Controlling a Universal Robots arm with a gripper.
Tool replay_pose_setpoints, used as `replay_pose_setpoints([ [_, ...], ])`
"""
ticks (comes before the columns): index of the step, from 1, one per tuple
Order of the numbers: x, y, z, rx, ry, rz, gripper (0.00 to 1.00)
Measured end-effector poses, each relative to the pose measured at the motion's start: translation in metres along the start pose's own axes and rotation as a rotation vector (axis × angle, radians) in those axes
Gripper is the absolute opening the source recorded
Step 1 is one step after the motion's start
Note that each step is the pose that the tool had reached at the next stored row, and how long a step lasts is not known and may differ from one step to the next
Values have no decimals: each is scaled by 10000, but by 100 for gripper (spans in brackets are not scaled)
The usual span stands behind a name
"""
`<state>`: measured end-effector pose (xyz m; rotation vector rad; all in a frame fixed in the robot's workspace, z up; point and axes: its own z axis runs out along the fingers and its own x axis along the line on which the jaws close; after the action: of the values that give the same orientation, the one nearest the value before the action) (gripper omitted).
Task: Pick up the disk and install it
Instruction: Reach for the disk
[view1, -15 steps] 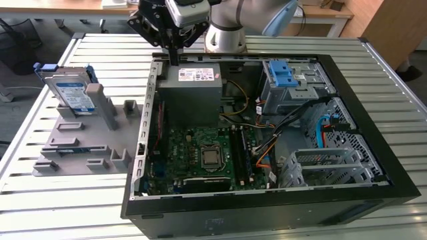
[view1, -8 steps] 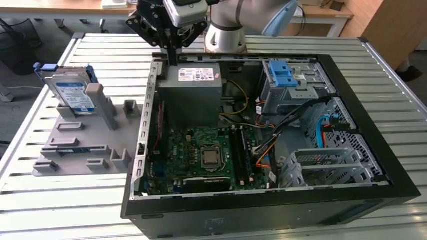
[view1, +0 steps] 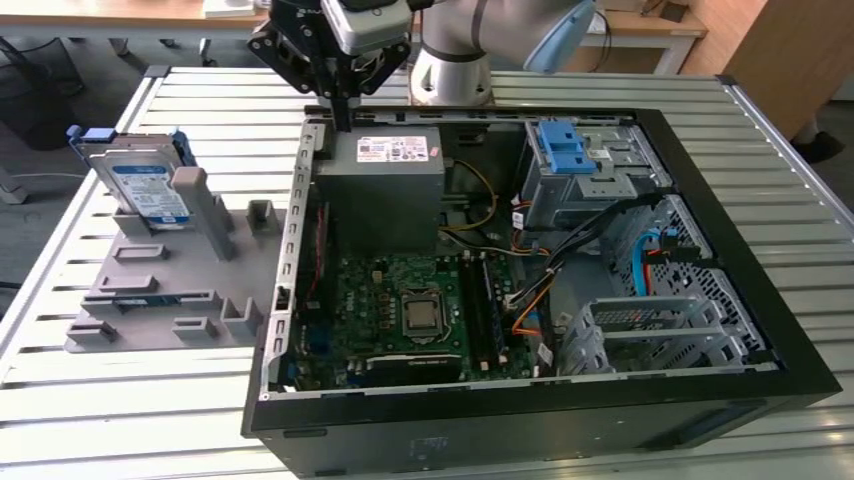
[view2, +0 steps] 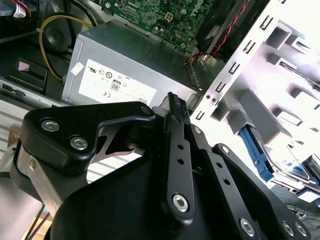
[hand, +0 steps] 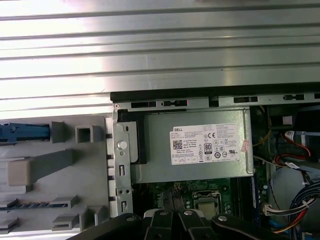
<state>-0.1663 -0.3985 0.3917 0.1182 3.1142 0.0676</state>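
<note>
The gripper is seen in the exterior view at the twelve o'clock edge of the open case. Its fingers are pointed down and pressed together, and nothing is pinched between them. The tips are held just over the ten o'clock corner of the power supply; whether it is touched cannot be told.

The disk is stood upright in a grey rack on the slatted table. It is placed outside the case, at about eight o'clock from the gripper and well apart from it. Its label is turned toward the camera, and it is framed by a blue bracket.

In the second wrist view the joined fingers are shown in front of the power supply, and part of the disk is seen in the rack. In the first wrist view the bracket's blue edge is seen on the rack.

Inside the case, the motherboard is set at six o'clock from the power supply, and a blue latch at three o'clock.
</note>
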Motion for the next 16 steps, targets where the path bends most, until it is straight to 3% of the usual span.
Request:
replay_pose_setpoints([
  [9, 25, -1, 1, 0, 7, 0, 11],
  [11, 129, -10, 9, 3, 52, 2, 11],
  [16, 141, -11, 10, 4, 52, 2, 11],
])
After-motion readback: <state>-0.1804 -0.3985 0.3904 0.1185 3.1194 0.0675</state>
